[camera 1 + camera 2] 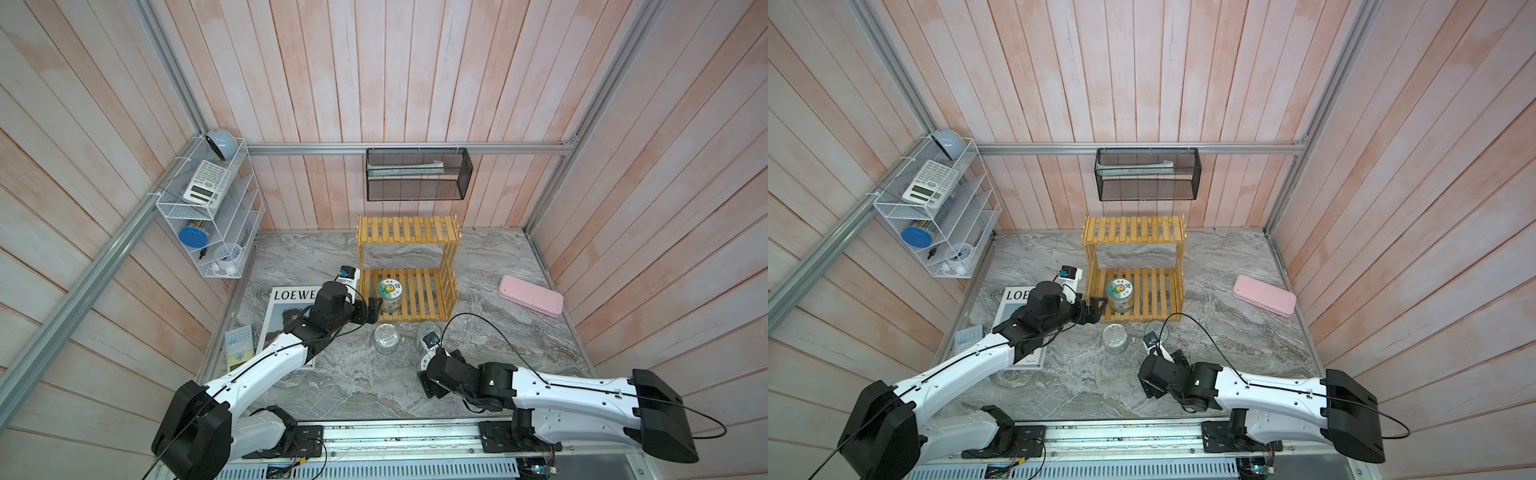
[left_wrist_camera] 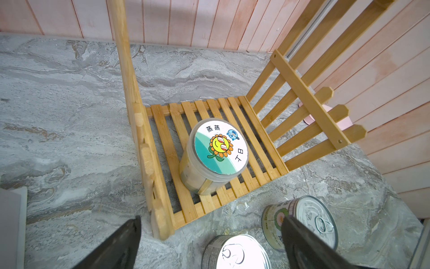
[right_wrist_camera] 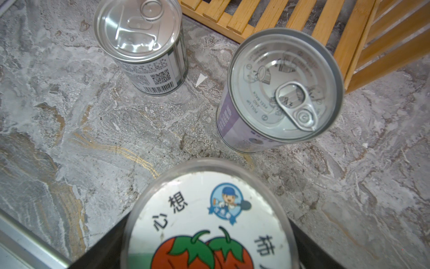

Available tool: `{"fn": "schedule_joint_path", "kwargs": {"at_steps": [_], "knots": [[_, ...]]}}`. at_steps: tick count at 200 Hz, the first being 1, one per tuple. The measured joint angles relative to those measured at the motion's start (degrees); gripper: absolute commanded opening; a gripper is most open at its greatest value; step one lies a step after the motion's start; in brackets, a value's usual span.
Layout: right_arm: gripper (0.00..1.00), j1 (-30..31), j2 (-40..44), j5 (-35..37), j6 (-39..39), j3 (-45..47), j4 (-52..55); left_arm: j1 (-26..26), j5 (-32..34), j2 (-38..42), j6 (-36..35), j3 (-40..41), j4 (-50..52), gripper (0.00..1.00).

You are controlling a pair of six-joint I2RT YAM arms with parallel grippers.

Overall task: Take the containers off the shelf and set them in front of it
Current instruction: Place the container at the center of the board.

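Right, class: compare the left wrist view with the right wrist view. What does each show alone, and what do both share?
Only the left wrist view shows the sunflower-lid jar upright on the lower tier of the yellow slatted shelf, a pink case beyond its side slats, and the open left gripper. Only the right wrist view shows the tomato-lid jar between the fingers of the right gripper, and the barcode on the white-label tin. Both show that tin and the purple-label tin standing on the marble table before the shelf.

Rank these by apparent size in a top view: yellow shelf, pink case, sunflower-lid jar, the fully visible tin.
1. yellow shelf
2. pink case
3. sunflower-lid jar and fully visible tin: too alike to rank.
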State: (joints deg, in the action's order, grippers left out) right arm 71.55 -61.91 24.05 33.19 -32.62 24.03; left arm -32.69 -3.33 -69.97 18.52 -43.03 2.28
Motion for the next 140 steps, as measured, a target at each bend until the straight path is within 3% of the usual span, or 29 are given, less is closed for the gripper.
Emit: {"fn": "schedule_joint_path", "kwargs": {"at_steps": [35, 93, 140], "knots": [[0.98, 0.00, 2.34, 0.39, -0.33, 0.00, -0.09, -2.40, 2.86, -0.24, -1.16, -2.45, 2.08, 1.00], [0.98, 0.00, 4.00, 1.31, -0.22, -0.22, 1.68, -3.82, 5.40, -1.57, -2.03, -4.63, 4.90, 1.00], [0.98, -0.57, 11.74, 1.81, -0.20, -1.66, 4.96, -8.90, 10.05, -7.93, -3.41, -14.45, 13.25, 1.00]]}}
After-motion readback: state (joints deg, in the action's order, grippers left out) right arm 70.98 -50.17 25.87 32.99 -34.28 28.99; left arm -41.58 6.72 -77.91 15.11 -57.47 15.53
